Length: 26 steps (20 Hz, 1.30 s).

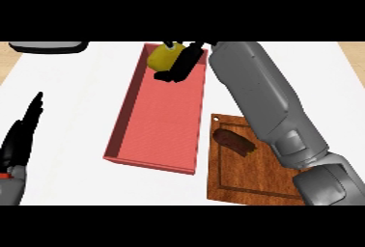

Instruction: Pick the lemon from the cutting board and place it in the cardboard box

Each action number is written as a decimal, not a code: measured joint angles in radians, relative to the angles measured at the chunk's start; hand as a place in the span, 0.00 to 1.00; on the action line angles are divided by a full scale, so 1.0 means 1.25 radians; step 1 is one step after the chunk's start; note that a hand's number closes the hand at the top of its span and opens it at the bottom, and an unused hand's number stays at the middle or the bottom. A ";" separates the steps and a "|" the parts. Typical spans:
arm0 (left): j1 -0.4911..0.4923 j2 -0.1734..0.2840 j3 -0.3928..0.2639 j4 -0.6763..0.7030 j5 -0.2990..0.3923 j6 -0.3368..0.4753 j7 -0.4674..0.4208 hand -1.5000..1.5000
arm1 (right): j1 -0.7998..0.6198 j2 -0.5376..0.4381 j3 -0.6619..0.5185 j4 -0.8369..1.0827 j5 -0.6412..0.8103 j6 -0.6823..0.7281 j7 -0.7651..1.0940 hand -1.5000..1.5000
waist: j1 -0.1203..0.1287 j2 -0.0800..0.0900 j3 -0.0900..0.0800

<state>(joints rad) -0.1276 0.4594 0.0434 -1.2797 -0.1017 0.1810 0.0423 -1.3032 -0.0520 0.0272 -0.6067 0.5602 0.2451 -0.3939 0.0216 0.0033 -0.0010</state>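
Now the right hand (178, 61), fingers curled round the lemon (162, 56), holds it above the far end of the red cardboard box (125, 126), so it should lower inside the walls before letting go, while the open left hand (21, 132) rests nearby

A white counter (78, 125) bears a red box (160, 125) beside a wooden cutting board (246, 181).

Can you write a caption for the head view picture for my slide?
The right hand holds the lemon over the far end of the red box, beside the cutting board.
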 measured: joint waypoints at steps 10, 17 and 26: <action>-0.042 -0.023 -0.021 -0.009 -0.026 -0.007 0.024 0.50 | -0.068 0.038 0.144 0.140 -0.112 -0.114 0.064 1.00 | 0.042 0.008 -0.001; -0.071 -0.036 -0.038 -0.003 -0.041 -0.014 0.023 0.50 | -0.069 0.041 0.215 0.199 -0.206 -0.152 0.155 0.00 | 0.078 0.017 -0.001; -0.081 -0.036 -0.036 0.003 -0.043 -0.028 0.015 0.50 | -0.033 0.042 0.270 0.181 -0.334 -0.184 0.133 0.00 | 0.092 0.020 -0.001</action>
<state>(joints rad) -0.2286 0.4147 -0.0011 -1.2762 -0.1555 0.1460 0.0605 -1.3450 -0.0001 0.3651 -0.3800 0.1426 0.0152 -0.2271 0.1363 0.0284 -0.0020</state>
